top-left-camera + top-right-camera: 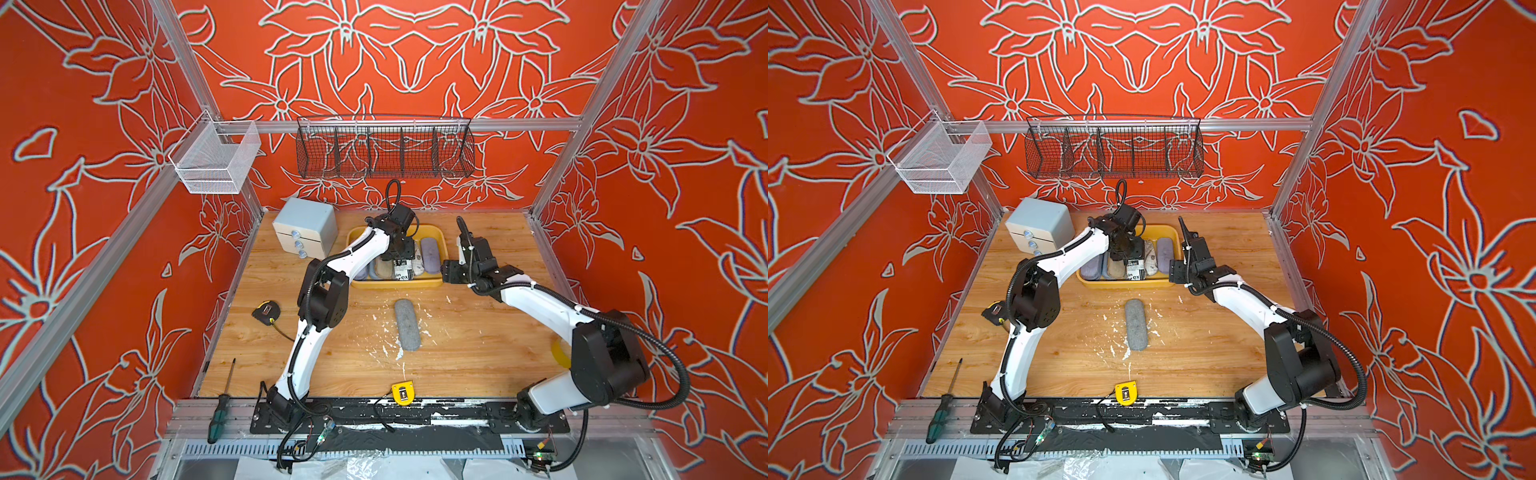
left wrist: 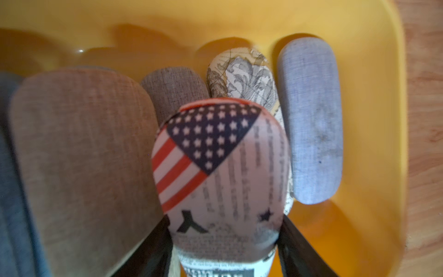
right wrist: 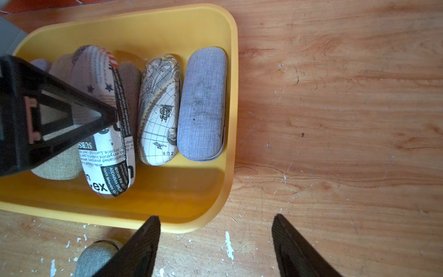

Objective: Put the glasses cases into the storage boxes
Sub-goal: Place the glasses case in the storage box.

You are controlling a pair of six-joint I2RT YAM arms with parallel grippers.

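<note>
The left jaws are clamped on the newsprint case (image 3: 105, 153), tilted over the other cases (image 3: 202, 103) in the yellow tray (image 3: 230, 120), where a bare strip runs along the near wall. The right jaws stand apart, empty, above the counter (image 1: 478, 340) at the tray's near right corner. A grey case (image 1: 407, 326) lies alone on open counter nearer.

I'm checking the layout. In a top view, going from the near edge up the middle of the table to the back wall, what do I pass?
In order: yellow tape measure → grey case → tray → newsprint case inside it → black wire basket on the back wall.
</note>
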